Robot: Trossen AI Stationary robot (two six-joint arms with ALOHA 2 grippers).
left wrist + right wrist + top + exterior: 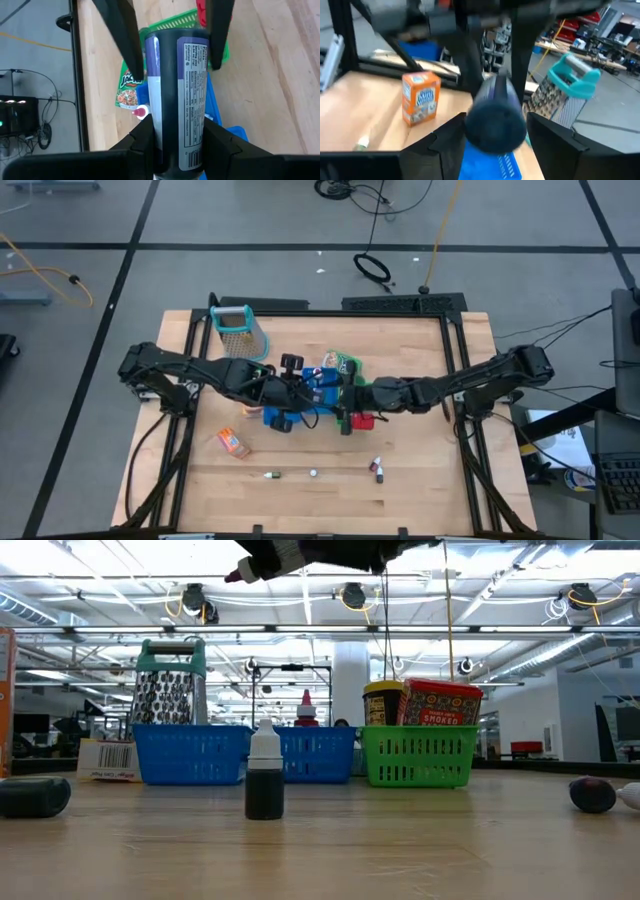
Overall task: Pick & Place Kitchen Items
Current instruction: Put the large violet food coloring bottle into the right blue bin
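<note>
One metal grater (238, 332) stood on the table (420, 480). Three baskets showed in the low view: two blue baskets (190, 754) side by side and one green basket (418, 756). One orange box (233, 443) lay on the wood. Four tiny bottles lay along the near part of the table, one of them a small dark bottle (264, 783) standing upright. One dark bottle with a printed label (177, 100) sat between gripper fingers. One green pouch (128, 91) lay beside the baskets.
</note>
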